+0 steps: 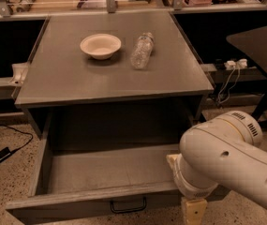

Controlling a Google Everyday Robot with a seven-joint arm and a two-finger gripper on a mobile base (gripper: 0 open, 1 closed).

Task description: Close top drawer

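Observation:
The top drawer [95, 197] is pulled far out of the grey cabinet and its inside is empty. Its flat grey front faces me at the bottom of the view, with a small black bar handle [128, 205] at centre. My white arm fills the lower right corner. My gripper [194, 211] hangs at the bottom edge, just right of the handle and against the drawer's front right corner. Only its cream-coloured end shows; the rest is hidden behind the arm.
A white bowl [100, 45] and a clear plastic bottle [141, 50] lying on its side rest on the cabinet top [77, 83]. A black cable and adapter [2, 154] lie on the floor at left. A dark table [259, 46] stands at right.

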